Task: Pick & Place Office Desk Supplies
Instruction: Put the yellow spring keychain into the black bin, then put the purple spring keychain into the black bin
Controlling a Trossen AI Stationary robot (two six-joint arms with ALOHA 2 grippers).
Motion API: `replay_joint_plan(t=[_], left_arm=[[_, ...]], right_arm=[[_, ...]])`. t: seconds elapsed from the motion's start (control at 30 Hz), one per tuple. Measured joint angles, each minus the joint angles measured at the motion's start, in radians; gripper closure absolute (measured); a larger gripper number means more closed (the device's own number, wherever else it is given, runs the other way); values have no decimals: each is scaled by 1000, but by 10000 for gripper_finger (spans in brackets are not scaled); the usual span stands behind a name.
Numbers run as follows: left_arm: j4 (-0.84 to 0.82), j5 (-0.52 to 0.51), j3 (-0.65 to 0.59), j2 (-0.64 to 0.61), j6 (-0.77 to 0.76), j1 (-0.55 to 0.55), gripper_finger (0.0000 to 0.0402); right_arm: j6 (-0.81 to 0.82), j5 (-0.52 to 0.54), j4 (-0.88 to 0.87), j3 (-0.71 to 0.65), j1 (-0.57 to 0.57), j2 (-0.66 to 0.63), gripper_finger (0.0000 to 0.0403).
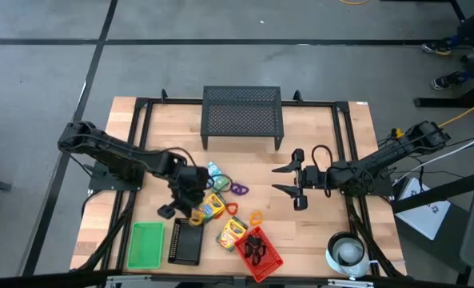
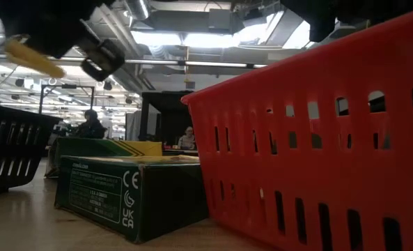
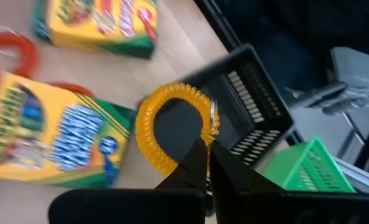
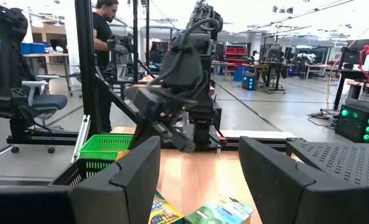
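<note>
The left end effector (image 3: 207, 149) is pinched tight on a yellow coil ring (image 3: 172, 127), and it holds the ring up in the air, just above the near left part of the wooden counter (image 1: 316, 224). Seen from above, this end effector (image 1: 190, 200) hangs close to a black mesh basket (image 1: 185, 242), and a green basket (image 1: 145, 245) sits just beside that one, nearer the counter's left edge. Two crayon boxes lie flat on the counter below the ring, one big in the wrist view (image 3: 47, 137) and one farther off (image 3: 97, 25). An orange ring (image 3: 13, 53) lies next to them. From above, a purple ring (image 1: 240, 188) lies near the middle of the counter, and another orange ring (image 1: 256, 218) lies close to a red basket (image 1: 272, 258). Some small black clips (image 1: 254, 246) sit inside the red basket. A crayon box (image 1: 231, 233) lies right next to the red basket. A large black mesh stand (image 1: 242, 116) stands at the far side of the counter. A white round roll (image 1: 348, 252) sits at the near right corner. The right end effector (image 1: 291, 179) waits over the right middle of the counter with its two fingers (image 4: 119, 180) spread wide, and it holds nothing. A person (image 4: 103, 56) stands in the room beyond the counter.
</note>
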Motion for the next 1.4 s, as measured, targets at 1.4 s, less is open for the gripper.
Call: replay_joint_plan(t=[1.4], left_arm=[[452,-40,-170,4,-179,-119,288]], right_arm=[[29,4,-15,0,0,0,184]])
